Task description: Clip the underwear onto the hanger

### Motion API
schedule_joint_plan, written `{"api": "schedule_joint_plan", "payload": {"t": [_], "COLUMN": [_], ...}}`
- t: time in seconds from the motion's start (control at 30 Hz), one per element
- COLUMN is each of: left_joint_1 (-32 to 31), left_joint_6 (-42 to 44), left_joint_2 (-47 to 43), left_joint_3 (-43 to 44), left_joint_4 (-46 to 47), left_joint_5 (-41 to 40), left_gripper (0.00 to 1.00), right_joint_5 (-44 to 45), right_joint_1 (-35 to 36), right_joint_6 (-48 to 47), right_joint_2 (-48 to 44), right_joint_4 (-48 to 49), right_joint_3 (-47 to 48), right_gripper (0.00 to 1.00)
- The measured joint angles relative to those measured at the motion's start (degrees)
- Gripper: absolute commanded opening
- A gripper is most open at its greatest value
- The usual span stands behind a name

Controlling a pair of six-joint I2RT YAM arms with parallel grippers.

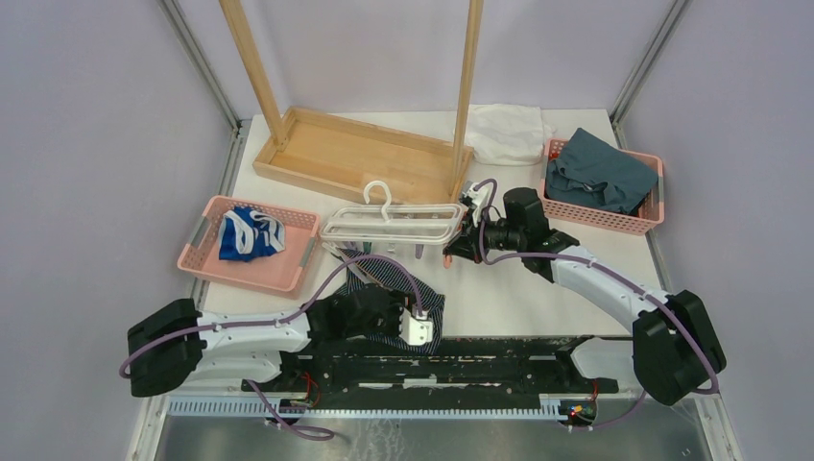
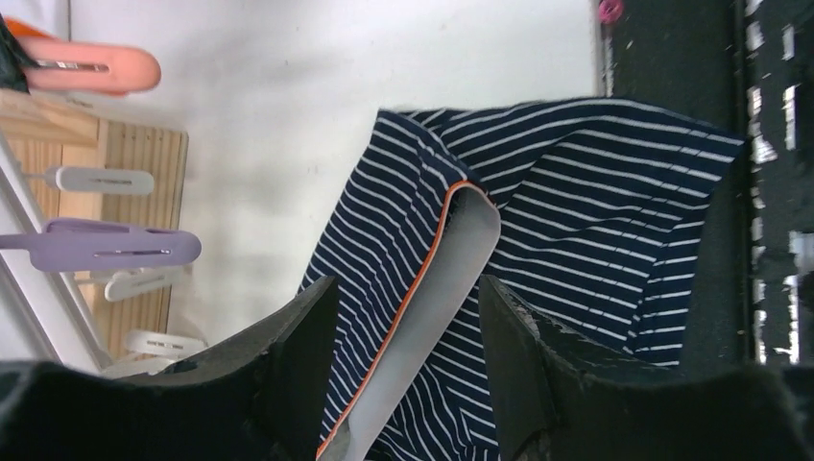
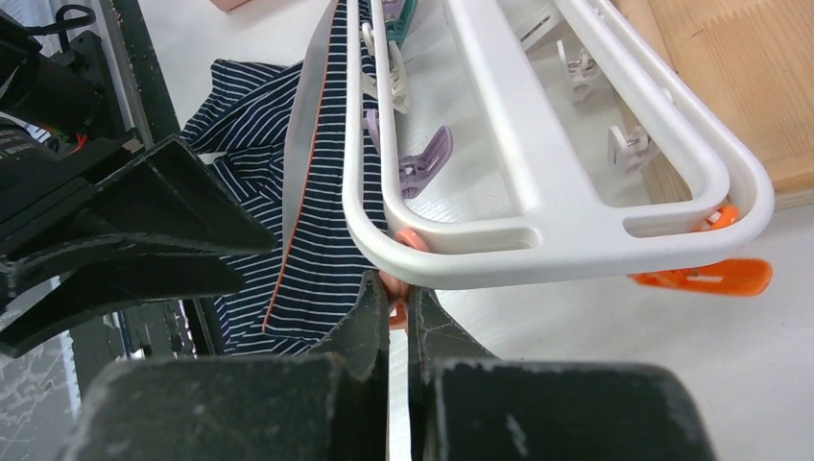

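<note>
The left tool [image 2: 405,298] stands spread astride the waistband of the underwear [image 2: 595,192] on the table [image 2: 288,96]; the right tool [image 3: 398,293] pinches a peach clip [image 3: 408,239] under the hanger [image 3: 538,240]

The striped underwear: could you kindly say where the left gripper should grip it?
Grip the grey, orange-trimmed waistband of the underwear: it stands up as a folded ridge between the fingers of the open left gripper, so likely advance straight on, one finger each side.
</note>
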Motion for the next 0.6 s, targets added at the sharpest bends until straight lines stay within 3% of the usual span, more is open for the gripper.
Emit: {"api": "schedule_joint_plan", "payload": {"t": [0.23, 0.6], "left_joint_1": [0.0, 0.0], "left_joint_6": [0.0, 2.6], "left_joint_2": [5.4, 6.6], "left_joint_3": [-0.2, -0.9], "left_joint_4": [1.2, 2.2], "left_joint_5": [-4.3, -8.7], "left_gripper": [0.63, 0.6], "right_joint_5": [-0.8, -1.0], "right_joint_1": [0.2, 1.0], "right_joint_6": [0.3, 0.9], "right_joint_2": [1.7, 2.1], "right_joint_4": [-1.6, -2.5], "right_joint_3": [0.0, 0.5], "right_gripper": [0.01, 0.01]}}
